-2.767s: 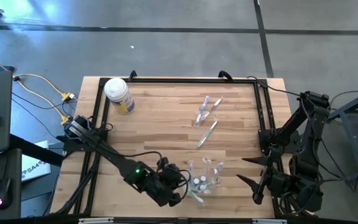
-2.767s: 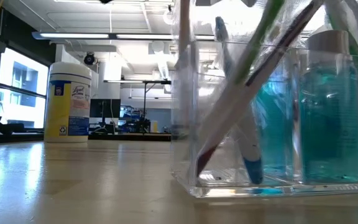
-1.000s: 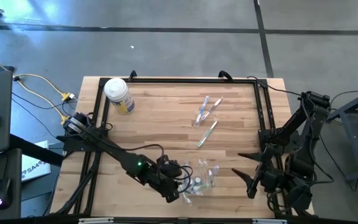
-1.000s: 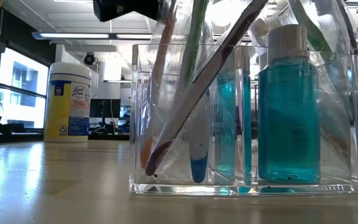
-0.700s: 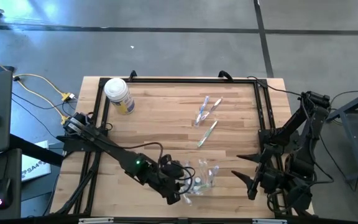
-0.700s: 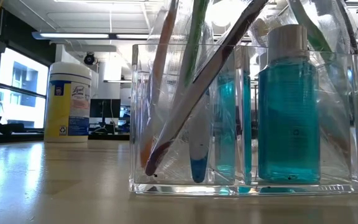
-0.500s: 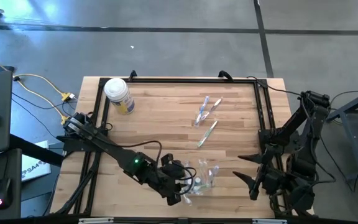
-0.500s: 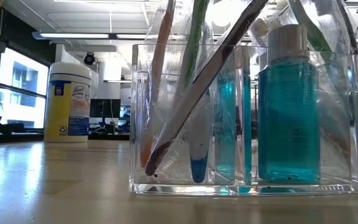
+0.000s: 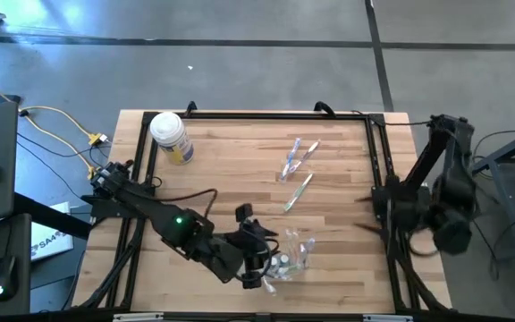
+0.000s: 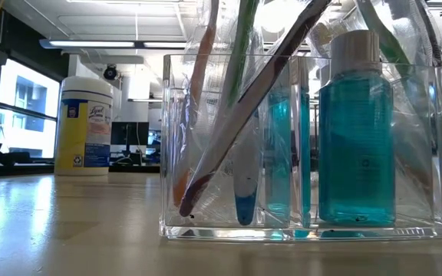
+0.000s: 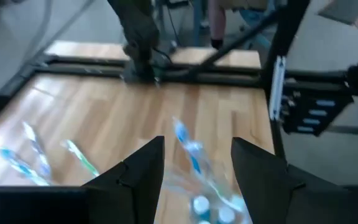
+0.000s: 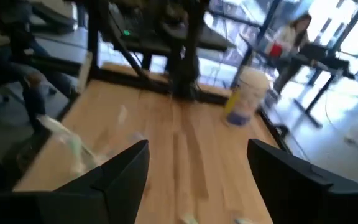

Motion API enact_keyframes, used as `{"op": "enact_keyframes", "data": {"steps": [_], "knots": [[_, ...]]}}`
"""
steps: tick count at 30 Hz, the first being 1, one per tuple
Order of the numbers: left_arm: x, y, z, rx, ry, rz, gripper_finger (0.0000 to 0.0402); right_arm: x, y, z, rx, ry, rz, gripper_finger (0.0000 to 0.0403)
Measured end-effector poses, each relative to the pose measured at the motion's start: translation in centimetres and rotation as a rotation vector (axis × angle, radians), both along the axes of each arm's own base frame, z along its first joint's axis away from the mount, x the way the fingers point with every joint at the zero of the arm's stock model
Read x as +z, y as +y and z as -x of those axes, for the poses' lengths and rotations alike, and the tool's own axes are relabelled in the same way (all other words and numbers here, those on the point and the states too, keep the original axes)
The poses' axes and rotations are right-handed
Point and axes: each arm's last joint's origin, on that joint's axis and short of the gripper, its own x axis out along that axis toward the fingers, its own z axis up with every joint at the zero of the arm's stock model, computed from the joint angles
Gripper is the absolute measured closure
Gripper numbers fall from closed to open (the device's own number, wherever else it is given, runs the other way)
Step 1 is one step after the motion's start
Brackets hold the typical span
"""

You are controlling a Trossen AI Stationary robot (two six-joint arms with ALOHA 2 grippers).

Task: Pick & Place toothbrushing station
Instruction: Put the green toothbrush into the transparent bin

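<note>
The wooden worktop (image 9: 231, 179) carries everything, framed by a black rail. The left arm reaches high across it, and its fingers (image 9: 256, 259) stand apart with nothing between them, higher than the clear holder (image 9: 291, 255), which sits ahead of the fingertips near the worktop's front edge. In the left wrist view the two dark fingers (image 11: 143, 168) show a clear gap, with the holder's brush tops (image 11: 188, 149) just beyond them. The right arm is moving at the worktop's right side; its fingers (image 12: 197, 171) are spread wide and empty, well apart from the holder. The white-lidded jar (image 9: 170, 136) stands at the far left corner, well away from both sets of fingers. In the low view the holder (image 10: 298, 138) stands upright, with toothbrushes (image 10: 240, 123) leaning in one compartment and teal bottles (image 10: 357, 130) in others. Three loose toothbrushes (image 9: 298, 165) lie mid-worktop, beyond the left fingers
</note>
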Motion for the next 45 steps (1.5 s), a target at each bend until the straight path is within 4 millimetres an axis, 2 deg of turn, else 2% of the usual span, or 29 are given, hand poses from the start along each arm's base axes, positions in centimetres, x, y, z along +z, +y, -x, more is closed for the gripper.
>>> {"op": "enact_keyframes", "data": {"steps": [5, 10, 16, 21, 28, 33, 37, 41, 45], "knots": [[2.0, 0.6, 0.8, 0.004, 0.000, -0.013, 0.0217, 0.7, -4.7, 0.7, -0.045, 0.049, 0.015, 0.0138], [2.6, 1.0, 1.4, 0.032, 0.026, 0.009, 0.0217, 1.5, -8.5, 1.5, 0.007, 0.093, -0.052, 0.0138], [2.4, 1.2, 1.7, 0.059, 0.058, 0.027, 0.0217, 1.5, -11.3, 2.7, -0.007, 0.124, -0.007, 0.0138], [2.4, 1.2, 1.7, 0.061, 0.058, 0.030, 0.0217, 1.4, -11.8, 2.3, -0.028, 0.159, -0.025, 0.0138], [2.4, 1.1, 1.7, 0.068, 0.055, 0.056, 0.0217, 0.6, -11.2, -0.6, 0.020, 0.314, -0.047, 0.0138], [2.4, 1.1, 1.7, 0.076, 0.054, 0.073, 0.0217, -0.3, -12.0, -3.4, -0.012, 0.418, -0.075, 0.0138], [2.4, 1.1, 1.7, 0.075, 0.057, 0.072, 0.0217, -1.1, -13.8, -5.5, -0.007, 0.501, -0.092, 0.0138], [2.3, 1.2, 1.7, 0.077, 0.065, 0.070, 0.0217, -2.3, -16.6, -7.4, -0.016, 0.583, -0.142, 0.0138], [2.2, 1.2, 1.8, 0.092, 0.075, 0.089, 0.0217, -3.8, -19.7, -9.0, 0.083, 0.629, -0.241, 0.0138]]}}
